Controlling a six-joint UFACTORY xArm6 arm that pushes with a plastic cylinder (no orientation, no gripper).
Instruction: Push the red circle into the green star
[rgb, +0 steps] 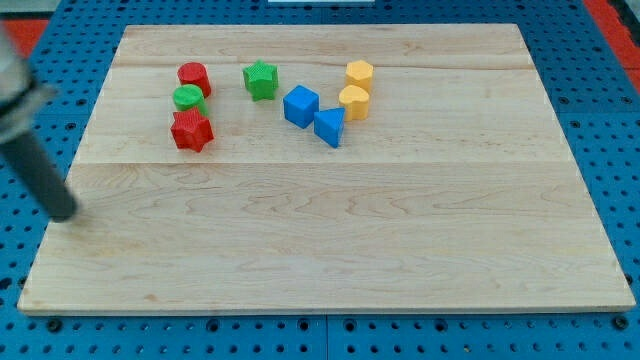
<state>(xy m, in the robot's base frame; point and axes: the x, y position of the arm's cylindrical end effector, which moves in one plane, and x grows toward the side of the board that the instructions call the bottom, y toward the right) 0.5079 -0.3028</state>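
Observation:
The red circle (194, 77) sits near the view's top left of the wooden board (330, 240). The green star (261, 79) lies to its right, with a gap between them. My rod comes in from the view's left edge, and my tip (65, 213) rests at the board's left edge, well below and left of the red circle. It touches no block.
A green circle (188, 98) sits just below the red circle, with a red star (192, 131) under it. A blue cube (300, 105) and a blue triangle (329, 126) lie right of the green star. Two yellow blocks (359, 75) (354, 101) stand further right.

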